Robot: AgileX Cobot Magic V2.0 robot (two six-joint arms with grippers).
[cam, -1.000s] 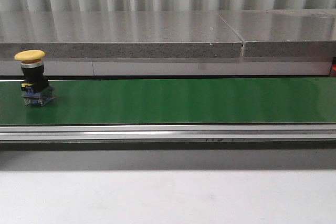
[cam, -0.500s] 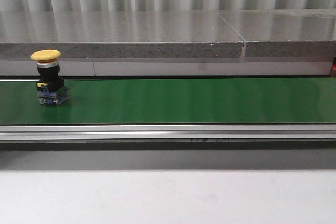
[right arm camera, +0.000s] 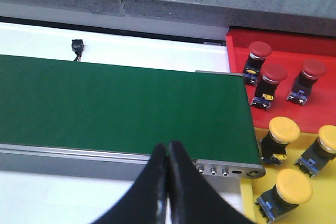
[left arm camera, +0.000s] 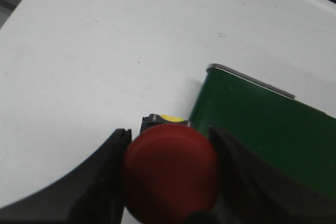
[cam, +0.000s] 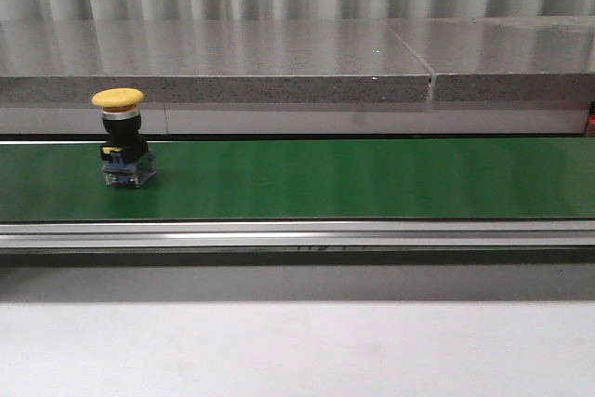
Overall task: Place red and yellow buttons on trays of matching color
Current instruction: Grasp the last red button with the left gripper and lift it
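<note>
A corrugated grey wall and a speckled stone ledge run behind the green conveyor belt point(cam: 372, 178), with a pale tabletop point(cam: 297, 350) in front of it. At the left of the belt a yellow button point(cam: 122, 137) stands upright on its black and clear base, alone and well apart from either arm in the front view. The left gripper point(left arm camera: 170, 179) is clenched around a red button point(left arm camera: 171, 174), its dark fingers point(left arm camera: 102, 182) pressing the cap from both sides above the white tabletop just beside the belt's end. The right gripper point(right arm camera: 167, 182) is closed with nothing between its fingers, hovering near the belt's other end. Beside that end sit the red tray point(right arm camera: 315, 114), holding three red buttons, and the yellow tray point(right arm camera: 251, 203), holding three yellow ones. The step in hand looks like feeding the belt: the left arm would best lower the red button flat onto the green surface, upright on its base, and release only once it stands, so it does not topple. The right gripper must open before the yellow button arrives, then close on the neck below the cap.
</note>
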